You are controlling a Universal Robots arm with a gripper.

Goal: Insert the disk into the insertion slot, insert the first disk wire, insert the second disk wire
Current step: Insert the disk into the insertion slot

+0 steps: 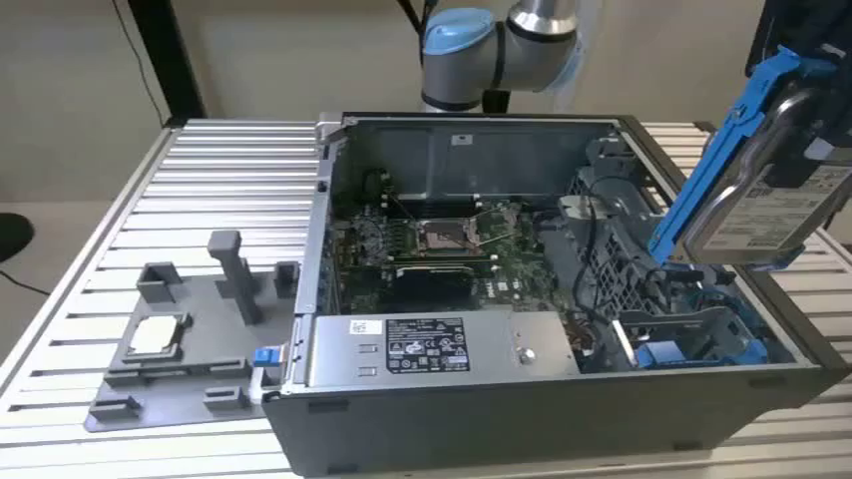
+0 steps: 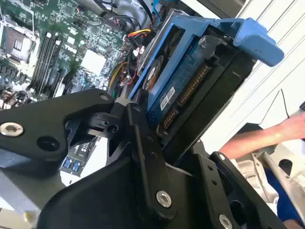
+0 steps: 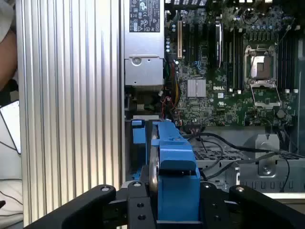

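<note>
1. Blue plastic frames the disk, which hangs over the computer case, above the case's corner at the exterior view's right and clear of everything inside.
2. Gripper: clenched on the disk. In both wrist views the black fingers press the blue frame from either side.
3. Long axis: the disk stands steeply tilted. Its upper end leans out past the case wall toward the exterior view's right, and its lower end points down and inward at the drive cage.
4. The slot lies in that cage, below the disk's lower end. Disk and cage are near but apart, so by my reading nothing has gone in yet.
5. Just beside the slot, toward the case's near wall in the exterior view, another blue-fronted carrier sits in the cage. It is not the one being carried.
6. Deeper in the case lie the green circuit board and the grey power box, both well apart from the disk.
7. A person's arm shows outside the case in the second wrist view.
8. I judge the first step to be in hand, with neither wire dealt with yet.
</note>
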